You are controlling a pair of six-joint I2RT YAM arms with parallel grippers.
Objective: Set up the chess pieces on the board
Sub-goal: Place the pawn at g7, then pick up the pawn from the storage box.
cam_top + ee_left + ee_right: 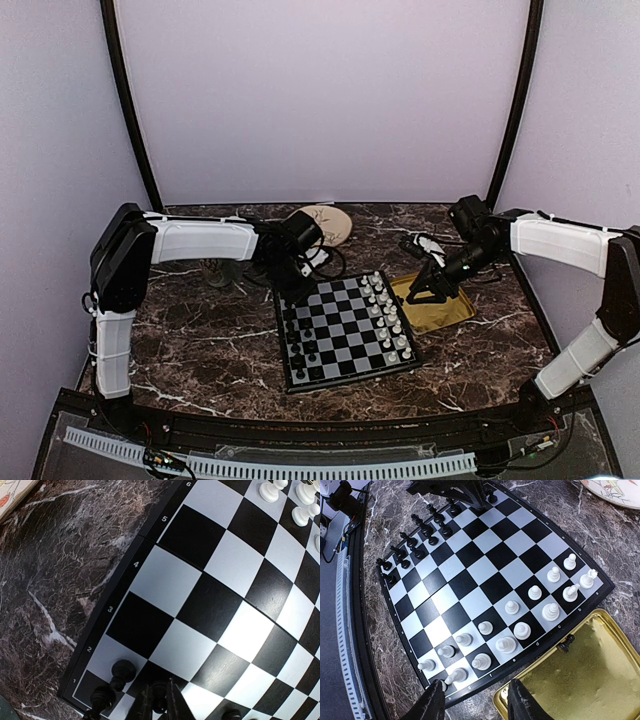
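Left gripper [159, 689] nearly closed, pinching a black piece [159, 701] over the board's [345, 325] corner squares, mid-tabletop [200, 340]; right gripper [476, 687] half-open, empty (hovering at the tray's [590, 680] edge, stray piece [565, 644] inside).

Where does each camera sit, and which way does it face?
Top external: high behind the robot, facing down on the board; both arms show.
Left wrist: low over the board's corner; left end effector grips a black piece.
Right wrist: over the yellow tray, facing the left arm; right end effector open.
All share the board.
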